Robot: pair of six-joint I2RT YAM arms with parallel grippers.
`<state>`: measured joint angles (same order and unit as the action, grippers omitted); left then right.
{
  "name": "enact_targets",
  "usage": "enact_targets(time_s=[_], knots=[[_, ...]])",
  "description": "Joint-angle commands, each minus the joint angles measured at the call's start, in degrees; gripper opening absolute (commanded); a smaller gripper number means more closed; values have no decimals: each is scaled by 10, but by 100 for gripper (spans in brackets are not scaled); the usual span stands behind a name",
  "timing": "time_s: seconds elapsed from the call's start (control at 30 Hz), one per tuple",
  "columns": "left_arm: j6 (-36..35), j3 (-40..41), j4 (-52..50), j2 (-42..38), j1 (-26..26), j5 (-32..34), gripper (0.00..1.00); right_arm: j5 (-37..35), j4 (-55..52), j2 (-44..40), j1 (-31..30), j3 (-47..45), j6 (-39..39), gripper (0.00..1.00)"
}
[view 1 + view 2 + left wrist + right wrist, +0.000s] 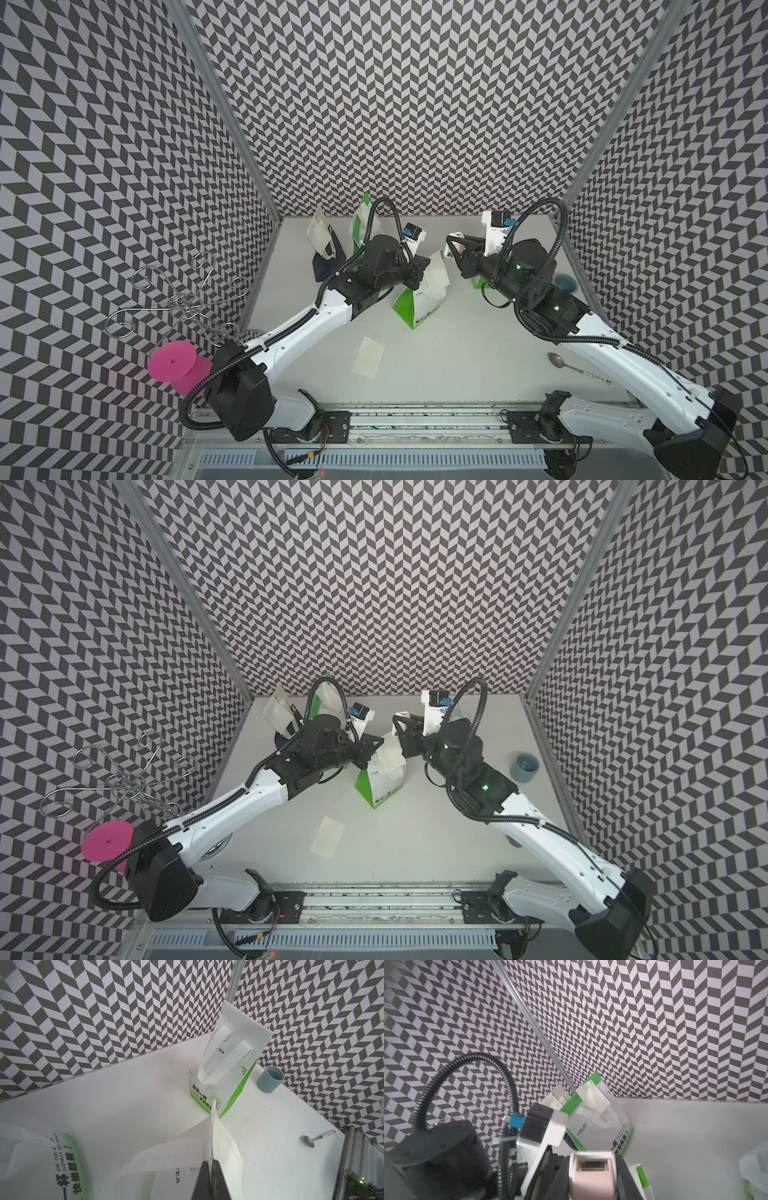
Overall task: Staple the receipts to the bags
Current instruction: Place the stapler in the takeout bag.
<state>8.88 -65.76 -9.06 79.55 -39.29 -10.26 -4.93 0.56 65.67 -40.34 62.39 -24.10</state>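
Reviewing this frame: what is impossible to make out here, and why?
- Top right: navy bag mostly behind the left arm.
- Left wrist: the left gripper covers where it pinches the receipt.
- Right wrist: stapler cut off by the bottom edge.
- All views: any staple in the rear receipt too small to see.

One green-and-white bag (417,307) stands mid-table, a cream receipt (437,274) against its top edge; a loose receipt (368,356) lies flat nearer the front; the navy bag (326,262) and a rear green bag (618,1124) sit back-left, slips at their tops; a fourth bag (239,1026) stands upright.
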Motion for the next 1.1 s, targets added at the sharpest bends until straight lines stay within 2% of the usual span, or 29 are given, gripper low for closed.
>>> enact_targets(time_s=[0.0, 0.23, 0.53, 1.07], knots=[[-1, 1, 9, -18, -6, 15, 0, -14, 126, 32, -2, -17, -22, 9], [-7, 7, 17, -22, -7, 8, 0, 6, 159, 89, -3, -6, -25, 8], [-7, 7, 21, -15, -7, -5, 0, -22, 162, 106, -3, -24, -5, 7], [-11, 5, 17, -14, -7, 0, 0, -12, 150, 128, -4, -27, 5, 7]])
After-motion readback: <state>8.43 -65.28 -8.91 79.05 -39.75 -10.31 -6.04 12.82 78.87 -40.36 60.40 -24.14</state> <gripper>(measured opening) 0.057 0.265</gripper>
